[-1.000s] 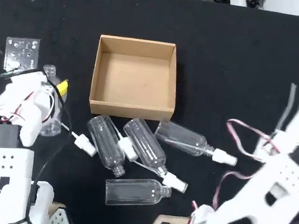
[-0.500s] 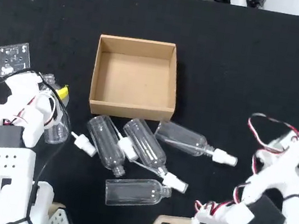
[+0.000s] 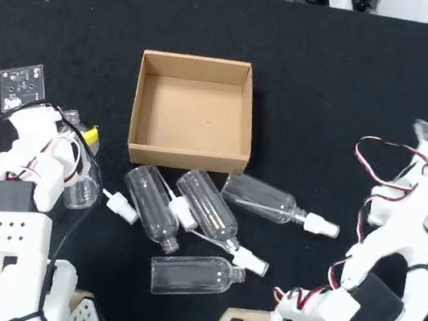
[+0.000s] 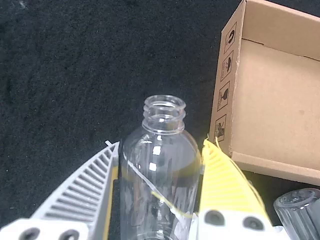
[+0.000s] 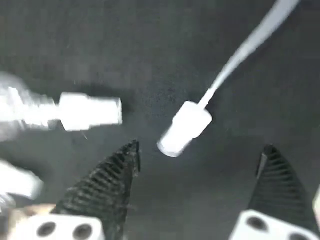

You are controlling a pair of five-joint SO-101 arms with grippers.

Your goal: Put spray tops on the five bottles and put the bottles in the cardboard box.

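Observation:
My left gripper (image 4: 160, 146) is shut on a clear bottle (image 4: 161, 165) with an open neck and no top, held left of the cardboard box (image 3: 186, 156). In the high view that bottle (image 3: 74, 179) sits in the left arm's fingers. Several more clear bottles (image 3: 154, 204) lie in front of the box; one (image 3: 263, 198) wears a white spray top (image 3: 322, 225). Loose spray tops (image 3: 121, 206) lie among them. My right gripper (image 5: 200, 150) is open above the black cloth, its fingers either side of a loose white spray top (image 5: 185, 127) with a dip tube.
The box (image 4: 270, 100) is open and empty, close beside the held bottle. Another bottle's base (image 4: 300, 210) lies near the left gripper. The right arm (image 3: 405, 240) stands at the table's right side with red and white wires looping off it.
The right arm has swung about at the table's right side, and its wrist is now slightly lower. The left arm has shifted slightly with its bottle. The lying bottles have not moved.

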